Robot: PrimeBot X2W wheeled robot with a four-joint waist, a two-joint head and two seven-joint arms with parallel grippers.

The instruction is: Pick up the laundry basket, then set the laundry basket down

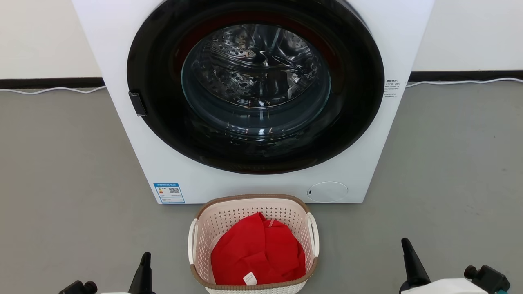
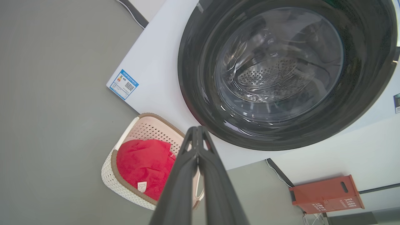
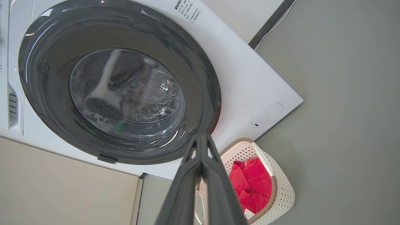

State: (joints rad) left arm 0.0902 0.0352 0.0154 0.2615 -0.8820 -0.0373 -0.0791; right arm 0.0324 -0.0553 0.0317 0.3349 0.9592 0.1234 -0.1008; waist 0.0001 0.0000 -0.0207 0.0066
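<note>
**A:** Looking down from the head, where does the basket [image 1: 229,220] sit?

**B:** Bottom centre of the frame, on the grey floor [image 1: 61,183]. Its far rim is just beside the foot of the washer [image 1: 392,41], and I cannot tell whether they touch. A red cloth [image 1: 257,253] lies inside it.

**A:** And the grippers?

**B:** The left gripper [image 1: 145,258] is at the lower left and the right gripper [image 1: 405,247] at the lower right, each well apart from the basket. Both have their fingers pressed together and hold nothing.

**A:** So what could go wrong from here?

**B:** Fingers pressed together cannot take a handle. If they go in like that, I'd expect them to shove the basket sideways or against the washer. The white handles [image 1: 192,241], one on each side, are thin loops. A gripper that arrives slightly off may pinch the perforated wall instead, or slip off.

**A:** And on the lift?

**B:** If one arm rises ahead of the other, the basket tilts and the red cloth may slide out. The round door [image 1: 255,90] fills the upper centre of the frame, right behind the basket. A lift that drifts toward it could knock the rim. An uneven set-down could tip the basket over.
</note>
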